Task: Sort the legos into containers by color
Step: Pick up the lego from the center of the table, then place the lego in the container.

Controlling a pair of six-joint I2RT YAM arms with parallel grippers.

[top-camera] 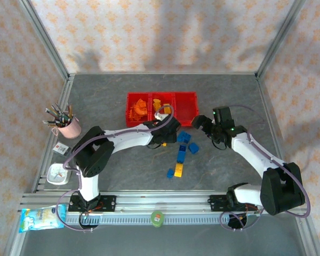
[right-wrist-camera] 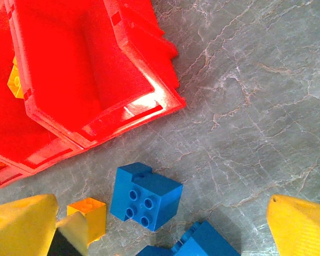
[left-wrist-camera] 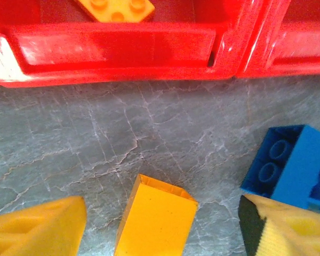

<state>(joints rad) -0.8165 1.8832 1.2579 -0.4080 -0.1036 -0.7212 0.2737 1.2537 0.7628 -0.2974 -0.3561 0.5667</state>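
The three joined red containers [top-camera: 160,108] stand mid-table; the left one holds orange legos [top-camera: 138,110], and the right one [right-wrist-camera: 85,80] shows only bare red walls and floor. In front of them lie loose blue legos [top-camera: 184,137] and a yellow one [top-camera: 178,169]. My left gripper [left-wrist-camera: 160,234] is open just before the bin wall [left-wrist-camera: 117,48], a yellow-orange brick [left-wrist-camera: 156,218] lying between its fingers with a gap on each side. A blue brick [left-wrist-camera: 288,165] sits by its right finger. My right gripper [right-wrist-camera: 162,234] is open over a blue brick [right-wrist-camera: 145,196], with a small yellow-orange brick [right-wrist-camera: 88,216] by one finger.
A pink cup of pens [top-camera: 64,121] stands at the left, with a white dish [top-camera: 57,174] and a small card near the left rail. A blue packet [top-camera: 41,217] and a green item [top-camera: 158,218] lie on the front rail. Metal frame posts border the table.
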